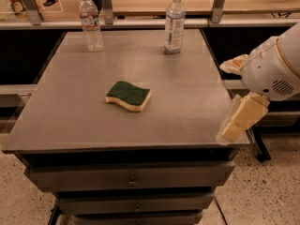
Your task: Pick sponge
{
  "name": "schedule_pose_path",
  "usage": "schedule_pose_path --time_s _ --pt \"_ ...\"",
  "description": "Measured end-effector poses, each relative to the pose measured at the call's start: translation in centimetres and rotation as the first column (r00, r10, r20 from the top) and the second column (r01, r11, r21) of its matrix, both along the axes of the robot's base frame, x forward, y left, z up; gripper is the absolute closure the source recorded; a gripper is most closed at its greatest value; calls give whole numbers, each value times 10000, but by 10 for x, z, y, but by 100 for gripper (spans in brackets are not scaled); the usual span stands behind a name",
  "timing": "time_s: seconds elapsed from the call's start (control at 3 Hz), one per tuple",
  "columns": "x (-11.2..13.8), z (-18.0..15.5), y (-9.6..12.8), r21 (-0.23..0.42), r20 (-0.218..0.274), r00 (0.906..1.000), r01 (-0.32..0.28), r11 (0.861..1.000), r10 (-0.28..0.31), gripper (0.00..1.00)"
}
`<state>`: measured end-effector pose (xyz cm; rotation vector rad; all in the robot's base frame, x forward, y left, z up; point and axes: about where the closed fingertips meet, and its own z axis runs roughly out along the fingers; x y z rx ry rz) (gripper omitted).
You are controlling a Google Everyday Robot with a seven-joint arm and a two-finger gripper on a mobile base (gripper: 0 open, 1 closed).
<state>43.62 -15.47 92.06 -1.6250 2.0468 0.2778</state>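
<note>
The sponge [128, 95] lies flat near the middle of the grey metal table [70, 121], dark green scouring side up over pale yellow foam. My gripper [236, 95] is at the table's right edge, well to the right of the sponge and apart from it. Its two cream-yellow finger pads stand wide apart: one [233, 63] higher up, the other [242, 118] over the table's front right corner. The gripper is open and empty.
Two clear water bottles stand at the back of the table, one at the left [90, 22] and one at the middle right [174, 22]. A wooden shelf with metal posts [218, 3] runs behind. Drawers [131, 178] sit under the tabletop.
</note>
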Motion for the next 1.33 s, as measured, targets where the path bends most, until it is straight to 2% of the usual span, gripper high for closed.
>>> schedule_pose_path --time_s 0.33,0.67,1.0,1.33 --pt "1 -10 13 357 -371 9939 1054 9938 -1040 0" --pt "1 -10 13 357 -370 9939 1053 9938 -1040 0" --pt "4 -15 27 542 -485 9947 933 9942 -907 0" --pt "10 -24 51 1088 -479 9981 432 9931 -382 0"
